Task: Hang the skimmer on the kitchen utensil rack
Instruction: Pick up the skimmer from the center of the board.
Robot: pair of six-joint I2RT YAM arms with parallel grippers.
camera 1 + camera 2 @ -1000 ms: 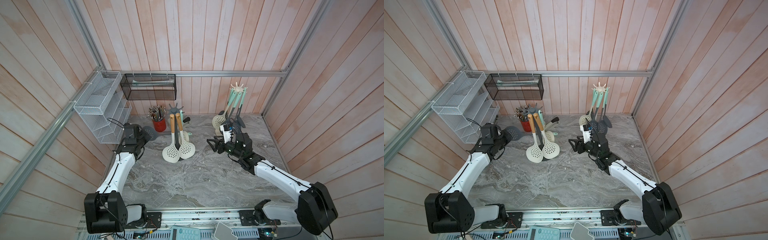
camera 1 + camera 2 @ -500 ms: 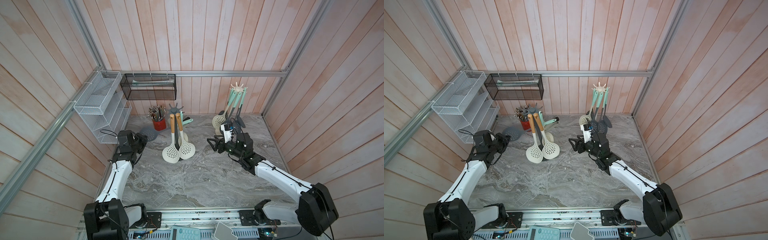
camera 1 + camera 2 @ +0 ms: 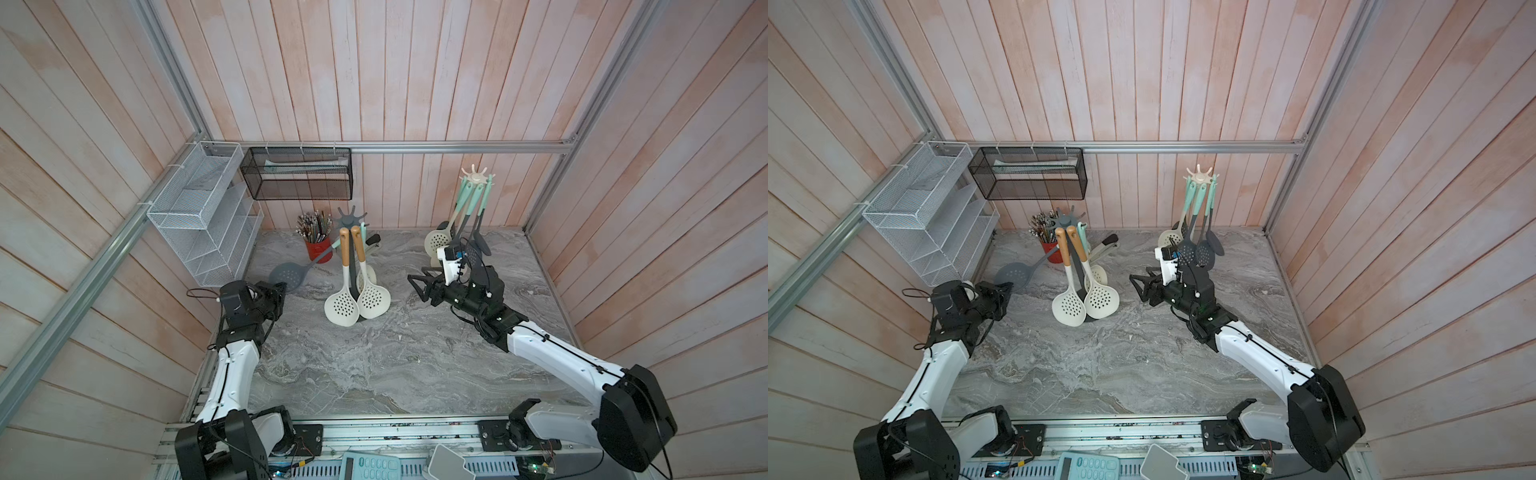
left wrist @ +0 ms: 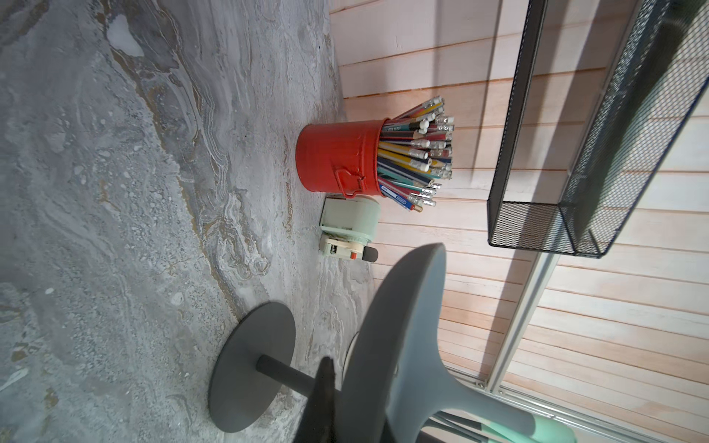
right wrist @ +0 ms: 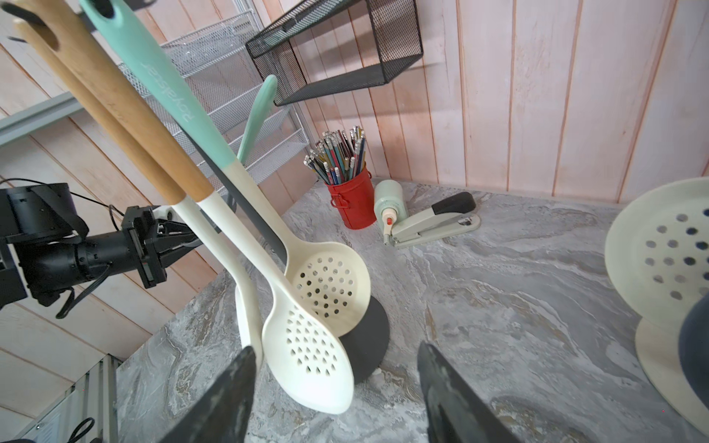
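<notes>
The grey skimmer (image 3: 286, 273) (image 3: 1013, 273) is held off the table at the left. Its handle slants up toward the grey utensil rack (image 3: 351, 216) (image 3: 1064, 218). My left gripper (image 3: 280, 287) (image 3: 1005, 289) is shut on the rim of its perforated head. In the left wrist view the skimmer (image 4: 403, 326) fills the foreground edge-on, beside the rack's round base (image 4: 251, 364). I cannot tell whether the handle end touches a hook. My right gripper (image 3: 419, 286) (image 5: 333, 383) stands open and empty to the right of the rack.
Cream skimmers (image 3: 343, 307) (image 5: 307, 360) hang from the grey rack. A red cup of pencils (image 3: 318, 245), a stapler (image 5: 433, 224) and a mint sharpener (image 4: 347, 226) sit behind it. A cream rack (image 3: 475, 178) with several utensils stands at the back right. Wire shelves (image 3: 199, 216) line the left wall.
My left arm has drawn back toward the near left, and the skimmer's head has come with it. The right arm has moved only slightly.
</notes>
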